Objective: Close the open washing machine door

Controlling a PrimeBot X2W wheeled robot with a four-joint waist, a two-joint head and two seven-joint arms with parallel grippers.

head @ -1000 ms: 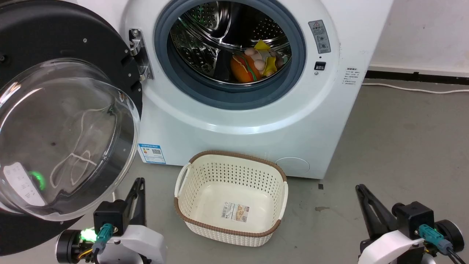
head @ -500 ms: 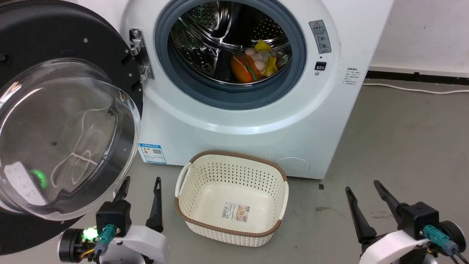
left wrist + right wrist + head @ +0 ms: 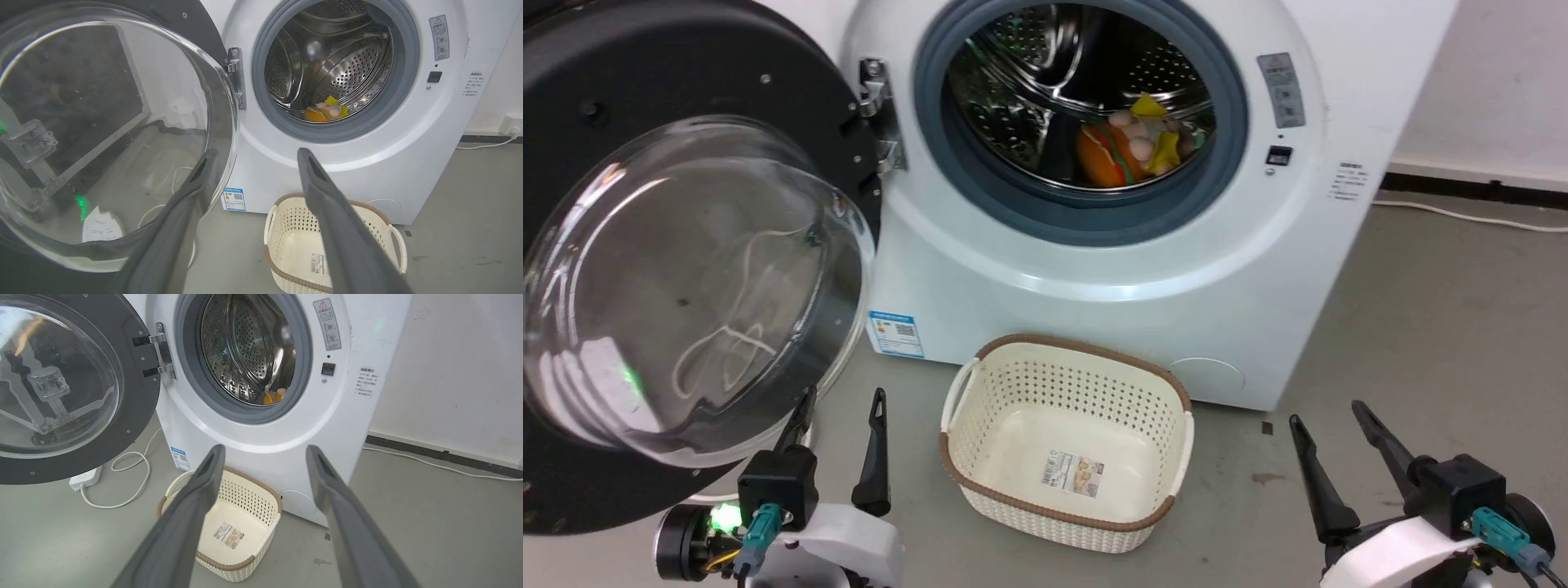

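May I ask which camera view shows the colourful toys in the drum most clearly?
The head view: the toys sit large and unobstructed in the drum, the orange one's stripes visible. The left wrist view shows them smaller, low behind the gasket. The right wrist view catches an orange sliver past the gasket.

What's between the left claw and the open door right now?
Nothing. In the head view the left claw sits by the door's lower edge, no object between them; the basket stands off to its right.
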